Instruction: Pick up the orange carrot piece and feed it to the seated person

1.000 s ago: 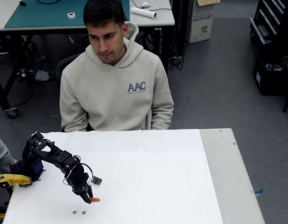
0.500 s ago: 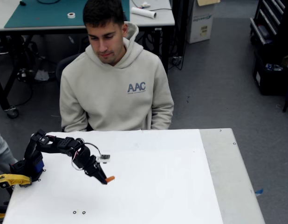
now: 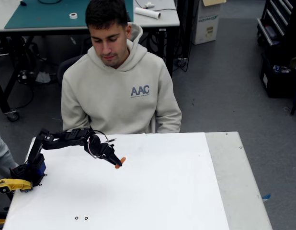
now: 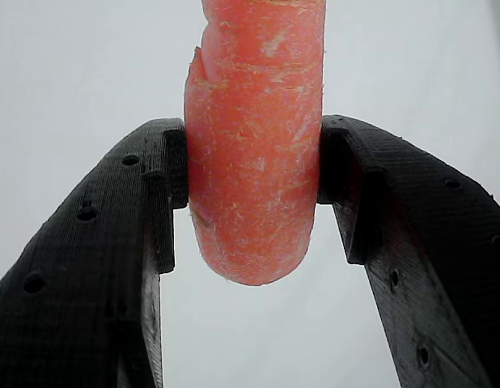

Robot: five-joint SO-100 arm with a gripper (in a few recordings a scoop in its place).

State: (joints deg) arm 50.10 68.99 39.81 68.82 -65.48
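A: Where's the orange carrot piece point(image 4: 254, 153)?

B: Pinched between both black fingers of the gripper point(image 4: 254, 198), rounded end poking out below the pads. In the fixed view it point(image 3: 120, 162) hangs over the white table point(image 3: 186, 191), left of centre.

A: Doing this step well?

B: I'd keep the squeeze steady and lift slowly toward the seated person point(image 3: 120, 86) in the upper left.

A: The views differ?

B: The wrist view proves contact on both sides; the fixed view shows the gap to the person.
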